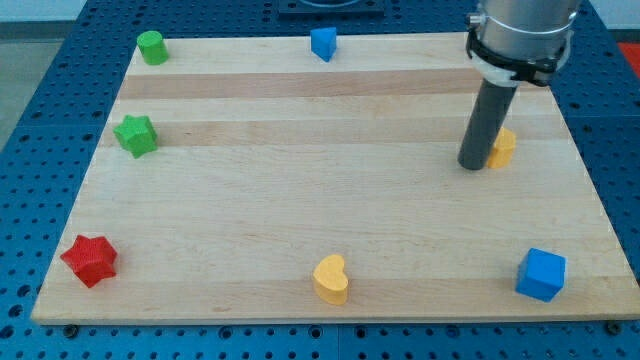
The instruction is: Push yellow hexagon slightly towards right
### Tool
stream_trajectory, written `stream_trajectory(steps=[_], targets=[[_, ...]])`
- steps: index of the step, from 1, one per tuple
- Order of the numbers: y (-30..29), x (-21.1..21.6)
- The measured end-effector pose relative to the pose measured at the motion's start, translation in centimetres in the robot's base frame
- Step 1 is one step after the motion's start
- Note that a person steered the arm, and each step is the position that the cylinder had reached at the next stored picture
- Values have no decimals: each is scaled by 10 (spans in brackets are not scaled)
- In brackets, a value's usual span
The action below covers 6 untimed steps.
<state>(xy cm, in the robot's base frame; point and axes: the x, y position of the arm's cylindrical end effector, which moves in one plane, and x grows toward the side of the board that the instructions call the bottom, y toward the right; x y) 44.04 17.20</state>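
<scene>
The yellow hexagon [503, 147] stands near the wooden board's right edge, partly hidden behind my rod. My tip [472, 164] rests on the board at the hexagon's left side, touching it or very close to it. The rod rises from the tip toward the view's top, up to the arm's grey wrist.
On the wooden board [300, 200]: a yellow heart [331, 279] at bottom middle, a blue cube [541, 274] at bottom right, a red star [89, 260] at bottom left, a green star [135, 134] at left, a green cylinder [152, 47] at top left, a blue block [322, 43] at top middle.
</scene>
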Motion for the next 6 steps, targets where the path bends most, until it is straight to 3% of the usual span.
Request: stream_trajectory(steps=[4,5,6], targets=[[25,-18],[10,44],[-6,79]])
